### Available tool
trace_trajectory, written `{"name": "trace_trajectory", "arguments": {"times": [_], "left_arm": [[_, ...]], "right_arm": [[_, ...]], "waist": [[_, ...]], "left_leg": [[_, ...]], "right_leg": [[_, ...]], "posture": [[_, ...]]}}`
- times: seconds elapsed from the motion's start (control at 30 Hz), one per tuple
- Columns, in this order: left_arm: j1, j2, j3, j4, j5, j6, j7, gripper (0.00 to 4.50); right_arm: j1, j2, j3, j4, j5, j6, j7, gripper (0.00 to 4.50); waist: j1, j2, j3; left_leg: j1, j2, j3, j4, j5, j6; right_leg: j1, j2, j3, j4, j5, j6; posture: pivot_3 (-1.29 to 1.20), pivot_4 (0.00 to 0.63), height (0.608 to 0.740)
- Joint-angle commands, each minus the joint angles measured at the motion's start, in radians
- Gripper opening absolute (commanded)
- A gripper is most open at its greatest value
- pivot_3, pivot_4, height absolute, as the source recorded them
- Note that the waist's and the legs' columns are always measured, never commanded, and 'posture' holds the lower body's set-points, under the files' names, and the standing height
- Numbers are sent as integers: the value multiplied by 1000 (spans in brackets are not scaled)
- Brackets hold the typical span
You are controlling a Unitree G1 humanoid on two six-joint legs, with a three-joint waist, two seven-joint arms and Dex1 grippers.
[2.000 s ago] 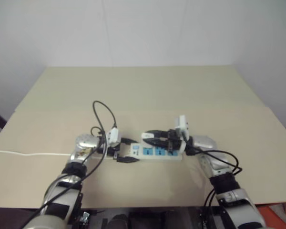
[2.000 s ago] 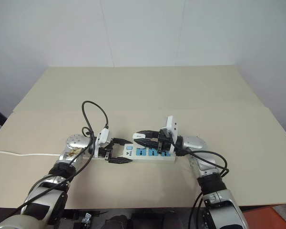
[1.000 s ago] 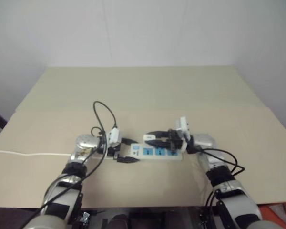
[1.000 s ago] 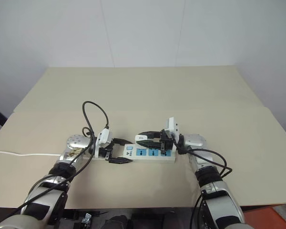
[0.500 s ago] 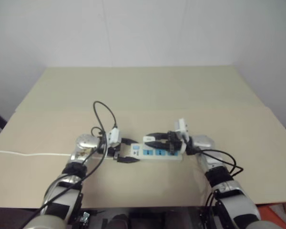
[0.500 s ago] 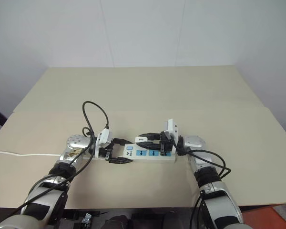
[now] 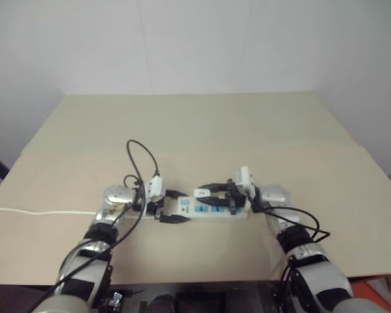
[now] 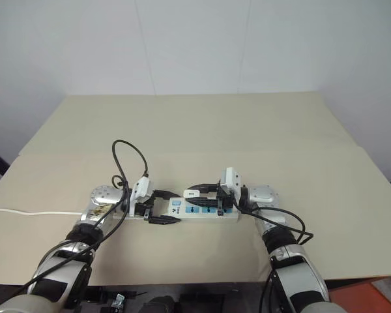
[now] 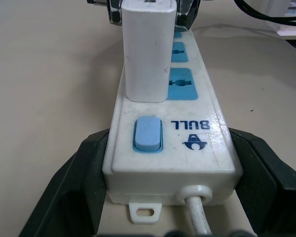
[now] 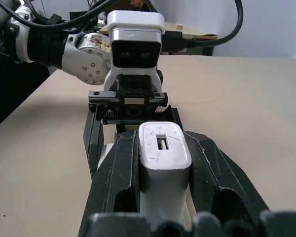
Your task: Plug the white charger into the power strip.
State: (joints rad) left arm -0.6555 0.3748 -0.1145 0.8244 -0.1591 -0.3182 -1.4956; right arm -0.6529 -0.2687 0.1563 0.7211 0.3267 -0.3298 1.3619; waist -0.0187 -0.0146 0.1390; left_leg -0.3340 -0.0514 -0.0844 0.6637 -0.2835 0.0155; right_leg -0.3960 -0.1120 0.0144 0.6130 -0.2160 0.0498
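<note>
While one power strip [image 9: 187,143] sits pinched in left fingers [image 9: 74,182], right fingers [image 10: 212,173] clamp one white charger [image 10: 163,153].

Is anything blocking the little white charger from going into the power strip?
Nothing visible does. The white charger, shut in the right gripper, stands upright right on the power strip at a blue socket, while the left gripper clamps the strip's switch end.
</note>
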Motion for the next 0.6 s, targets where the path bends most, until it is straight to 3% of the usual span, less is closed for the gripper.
{"name": "trace_trajectory", "arguments": {"times": [0.03, 0.4, 0.6], "left_arm": [[1, -2, -8, -42, -4, -3, -7, 3257], [3, 6, -8, -40, -1, -4, -7, 3257], [-2, 6, -13, -27, 5, -12, -6, 3257]], "right_arm": [[22, -10, 36, 99, -91, 45, -14, 1104], [32, -13, 17, 98, -79, 21, 0, 1104], [37, -25, 4, 53, -71, 41, 17, 3148]], "waist": [[-3, 0, -2], [-3, 0, -4], [0, -1, -4]], "left_leg": [[1, 0, 0, 0, 0, 0], [1, 0, -1, 0, 0, 0], [1, 0, -1, 0, 0, 0]], "right_leg": [[1, 0, 0, 0, 0, 0], [1, 0, 0, 0, 0, 0], [1, 0, 0, 0, 0, 0]], "posture": [[0, 150, 740], [0, 150, 740], [0, 150, 740]]}}
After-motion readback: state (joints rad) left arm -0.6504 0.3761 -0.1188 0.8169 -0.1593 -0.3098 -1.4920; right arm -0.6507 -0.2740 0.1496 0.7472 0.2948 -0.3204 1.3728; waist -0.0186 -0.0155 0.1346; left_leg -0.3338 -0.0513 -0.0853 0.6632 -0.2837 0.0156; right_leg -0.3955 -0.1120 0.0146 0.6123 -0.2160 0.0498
